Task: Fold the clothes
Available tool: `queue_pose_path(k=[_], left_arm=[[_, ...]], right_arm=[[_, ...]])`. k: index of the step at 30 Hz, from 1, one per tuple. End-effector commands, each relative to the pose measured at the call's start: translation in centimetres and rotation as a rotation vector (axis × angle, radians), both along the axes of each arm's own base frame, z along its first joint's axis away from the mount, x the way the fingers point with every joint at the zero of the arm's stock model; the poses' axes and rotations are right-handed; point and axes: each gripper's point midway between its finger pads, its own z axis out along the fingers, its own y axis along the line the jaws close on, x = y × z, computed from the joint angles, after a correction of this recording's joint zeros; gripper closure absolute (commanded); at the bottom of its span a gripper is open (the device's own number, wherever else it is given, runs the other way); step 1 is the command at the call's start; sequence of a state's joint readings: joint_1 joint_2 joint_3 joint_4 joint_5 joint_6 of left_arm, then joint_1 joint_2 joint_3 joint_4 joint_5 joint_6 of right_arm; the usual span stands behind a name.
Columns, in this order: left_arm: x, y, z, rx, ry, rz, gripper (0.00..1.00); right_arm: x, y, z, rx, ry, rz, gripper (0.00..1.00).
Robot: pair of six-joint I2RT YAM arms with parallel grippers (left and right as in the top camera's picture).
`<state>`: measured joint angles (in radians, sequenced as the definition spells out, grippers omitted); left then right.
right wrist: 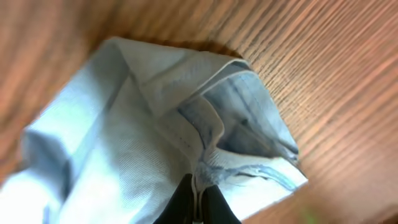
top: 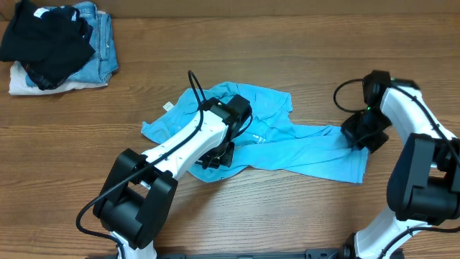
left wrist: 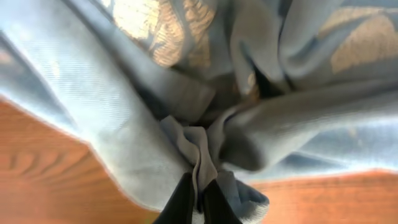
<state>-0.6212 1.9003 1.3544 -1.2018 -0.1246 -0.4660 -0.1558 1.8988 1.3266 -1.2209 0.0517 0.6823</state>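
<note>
The sky-blue T-shirt (top: 287, 144) lies crumpled across the middle of the wooden table, stretched out toward the right. My left gripper (top: 219, 155) is shut on a bunched fold of the T-shirt (left wrist: 198, 155) near its lower left part. My right gripper (top: 357, 133) is shut on the hem at the shirt's right end (right wrist: 205, 168). In both wrist views cloth is pinched between the black fingers, left (left wrist: 198, 202) and right (right wrist: 198, 202). Faint print shows through the fabric in the left wrist view.
A pile with a black garment (top: 47, 39) on blue denim jeans (top: 100, 39) and something white sits at the far left corner. Bare wooden table (top: 287, 216) lies in front of the shirt.
</note>
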Motion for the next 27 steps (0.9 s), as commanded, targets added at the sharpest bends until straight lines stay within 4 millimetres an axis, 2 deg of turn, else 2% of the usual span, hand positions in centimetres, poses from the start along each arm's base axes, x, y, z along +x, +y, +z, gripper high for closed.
queue_pose_path(k=[1,9,10,15,18,25,27], left_arm=[[1.8,-1.0,2.2,-0.029,-0.054,0.018,0.96],[3.9,-1.5,8.0,-0.056,-0.162,0.015,0.96],[4.2,-1.4,9.3,-0.066,-0.2,0.014,0.96],[4.9,0.4,14.7,-0.046,-0.37,0.017,0.96],[4.2,2.2,19.2,-0.052,-0.488,0.03,0.96],[1.4,4.8,26.9,-0.171,-0.709,0.065,0.96],[0.5,5.9,28.7,-0.19,-0.773,0.079,0.96]], right_arm=[[1.7,-0.3,3.7,-0.022,-0.11,-0.052,0.96],[0.9,-0.2,9.6,-0.04,-0.26,-0.061,0.96],[0.6,-0.2,10.8,-0.047,-0.295,-0.061,0.96],[-0.5,0.0,14.7,-0.063,-0.417,-0.061,0.94],[-1.5,0.2,16.9,-0.072,-0.492,-0.061,0.93],[-2.9,0.6,20.2,-0.08,-0.611,-0.055,0.92],[-3.2,0.7,20.9,-0.076,-0.636,-0.051,0.96]])
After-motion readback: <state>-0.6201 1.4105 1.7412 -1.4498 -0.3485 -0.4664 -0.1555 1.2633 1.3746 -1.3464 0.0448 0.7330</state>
